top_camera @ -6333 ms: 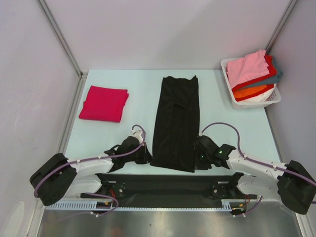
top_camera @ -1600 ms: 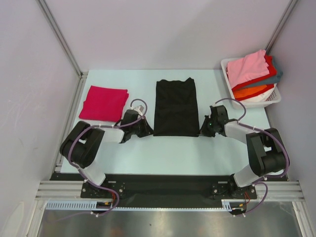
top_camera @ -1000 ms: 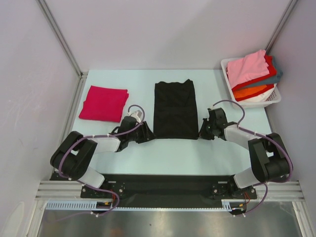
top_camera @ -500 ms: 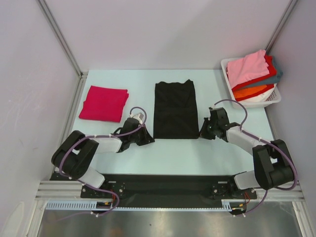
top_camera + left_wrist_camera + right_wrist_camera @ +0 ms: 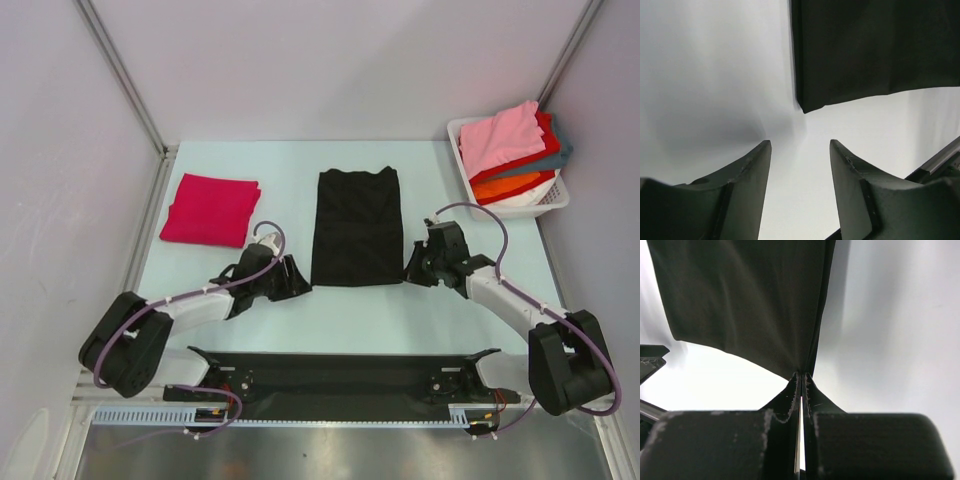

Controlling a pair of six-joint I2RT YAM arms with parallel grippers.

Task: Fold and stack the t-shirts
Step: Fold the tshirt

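Left wrist: left end effector (image 5: 800, 165) open just off near-left corner of black shirt (image 5: 875, 50), flat on table (image 5: 350, 310); right end effector (image 5: 802, 377) pinches its near-right corner, so mid-fold, and you'd likely regrip left next.

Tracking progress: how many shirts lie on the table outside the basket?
2: a folded black t-shirt in the centre and a folded magenta t-shirt at far left. More could hide under either.

Pale blue-green table (image 5: 300, 160) boxed in by plain whitish walls, back wall (image 5: 330, 60) and side walls; bare metal posts (image 5: 120, 75) slanting up at the far corners; brushed steel sheet (image 5: 340, 455) along the near edge; light even, shadows faint.
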